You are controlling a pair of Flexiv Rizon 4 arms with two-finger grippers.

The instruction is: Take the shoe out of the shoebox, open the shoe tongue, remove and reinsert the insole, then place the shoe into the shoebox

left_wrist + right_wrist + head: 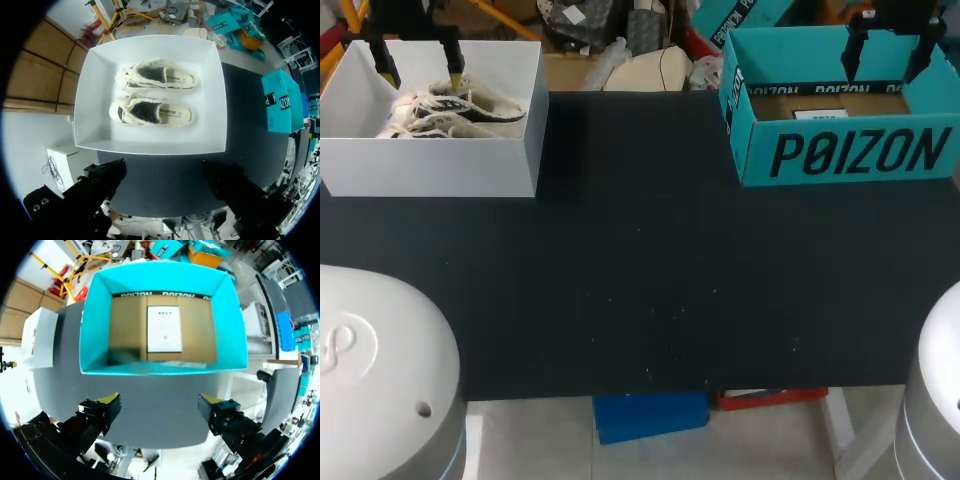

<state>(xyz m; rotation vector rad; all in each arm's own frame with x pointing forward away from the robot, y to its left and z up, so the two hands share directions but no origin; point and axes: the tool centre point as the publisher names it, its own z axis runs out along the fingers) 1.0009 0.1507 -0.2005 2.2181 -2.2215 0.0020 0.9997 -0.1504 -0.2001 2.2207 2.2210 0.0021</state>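
Wide-spread left gripper [164, 184]: white box [93, 102] ahead holds two cream shoes [152, 113]. Wide-spread right gripper [159, 409]: teal box [95, 315] ahead holds a paper sheet [164, 329].

The white card shoebox [430, 168] looks smooth and matt. The cream shoes [155, 112] have fuzzy, fleecy trim. The teal cardboard box [840, 150] is matt, its floor brown board. The black bench [640, 280] is matt and faintly speckled.
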